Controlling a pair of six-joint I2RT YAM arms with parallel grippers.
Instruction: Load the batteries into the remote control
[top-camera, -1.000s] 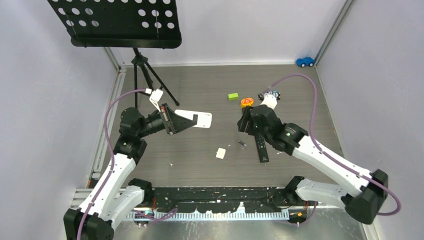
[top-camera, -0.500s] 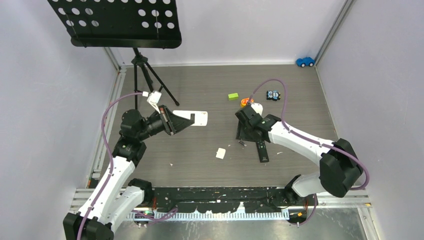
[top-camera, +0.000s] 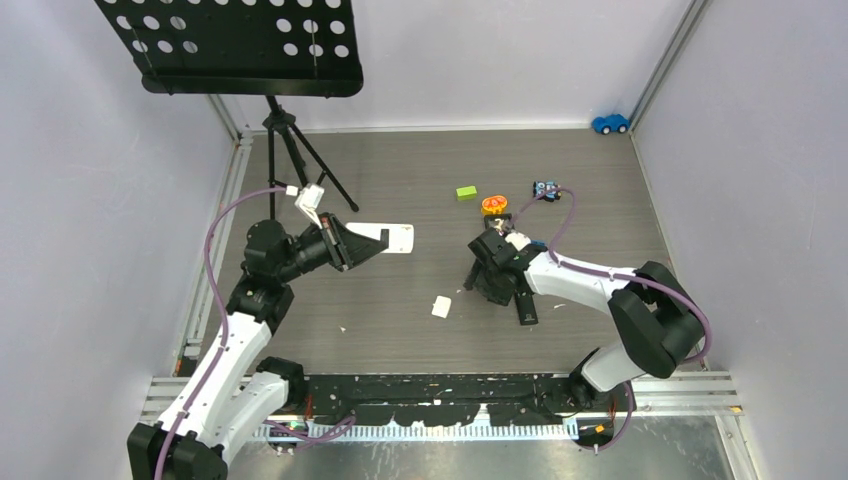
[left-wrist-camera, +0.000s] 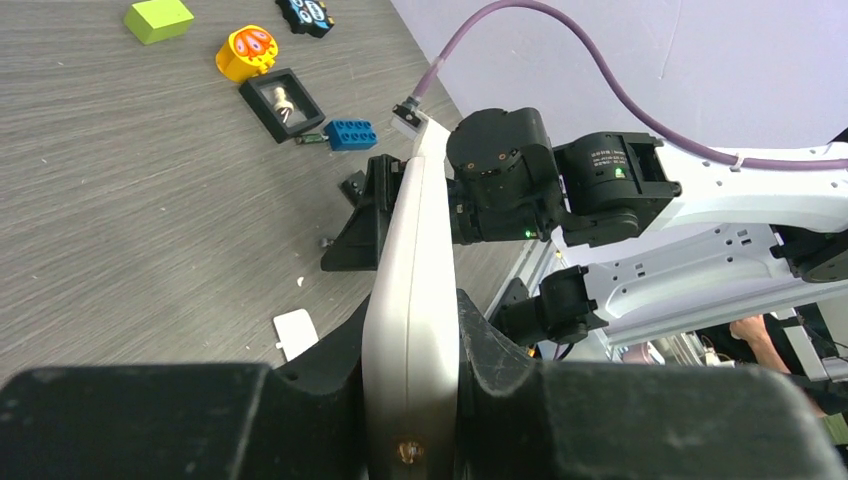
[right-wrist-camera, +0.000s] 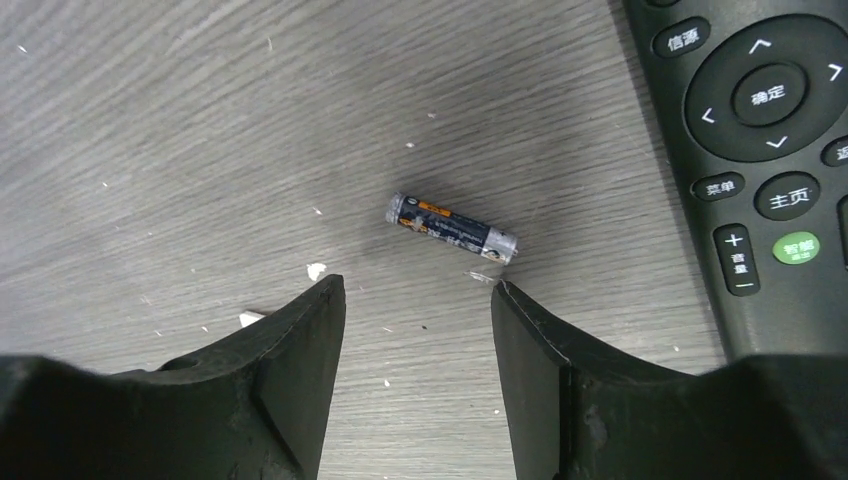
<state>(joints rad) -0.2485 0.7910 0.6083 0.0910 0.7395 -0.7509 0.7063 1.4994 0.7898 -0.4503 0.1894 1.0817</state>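
Two remotes in view. One slim white plastic remote (left-wrist-camera: 412, 260) is clamped edge-on in my left end effector (left-wrist-camera: 410, 345), raised off the grey wood-grain worktop (right-wrist-camera: 180, 120). One black button-faced remote (right-wrist-camera: 775, 150) lies flat on the worktop. One small grey-silver cylinder battery (right-wrist-camera: 453, 228) lies just beside it, not touching. My right end effector (right-wrist-camera: 415, 300) hangs over the battery, jaws apart, gripping nothing.

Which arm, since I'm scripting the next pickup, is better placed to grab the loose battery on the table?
Right. Its open claw hovers close over the battery, which lies beside the black remote. The left claw is shut on the white remote, held up away from the battery.
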